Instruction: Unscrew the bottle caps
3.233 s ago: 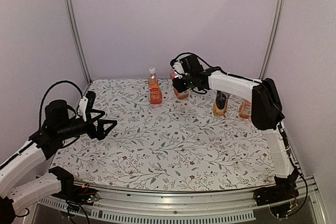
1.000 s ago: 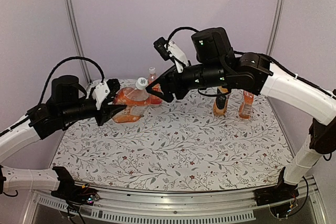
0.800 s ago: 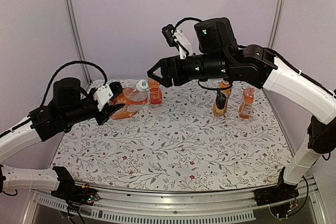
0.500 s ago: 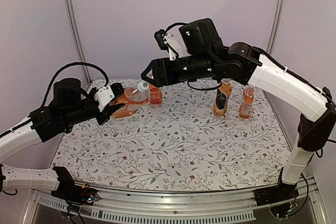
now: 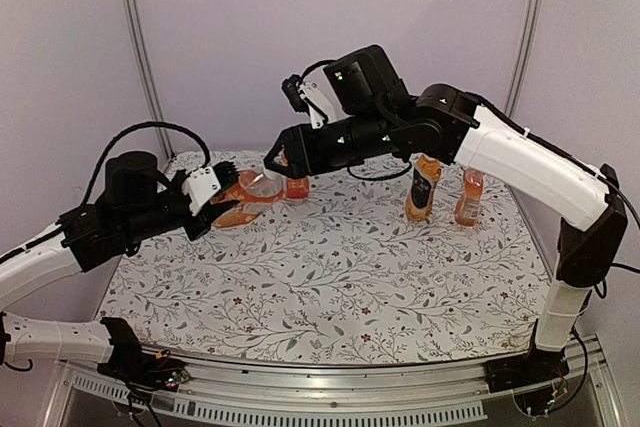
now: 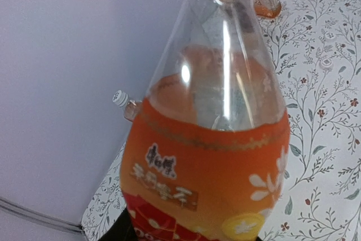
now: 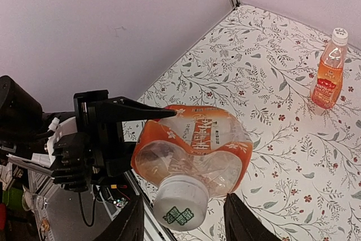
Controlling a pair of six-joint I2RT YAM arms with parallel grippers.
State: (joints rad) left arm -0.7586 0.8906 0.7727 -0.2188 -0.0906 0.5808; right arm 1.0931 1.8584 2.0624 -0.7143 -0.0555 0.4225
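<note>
The left arm is being held low, reaching rightward over the worktop. Its left pincer is being clamped on the body of a clear bottle. The right arm is being arched high from the right edge across the worktop. Its right pincer is being held open at the bottle's neck.

The bottle is being carried off the worktop, tipped nearly onto its side, and its wall is being dented by the grip. No drink is showing through the plastic, and an orange label is wrapped round the body. Its white cap is sitting on the neck. In the right wrist view one finger is being held on each side of the cap, with a narrow gap at both.

Just behind the right pincer, a second bottle of orange drink is standing upright with a second cap on it. Further right, a third bottle and a fourth bottle are standing near each other, partly hidden by the right arm. Their tops cannot be made out.

The worktop is covered by a white cloth printed with grey sprigs and small red flowers. It is enclosed by pale lilac walls with a metal post at each far corner.
</note>
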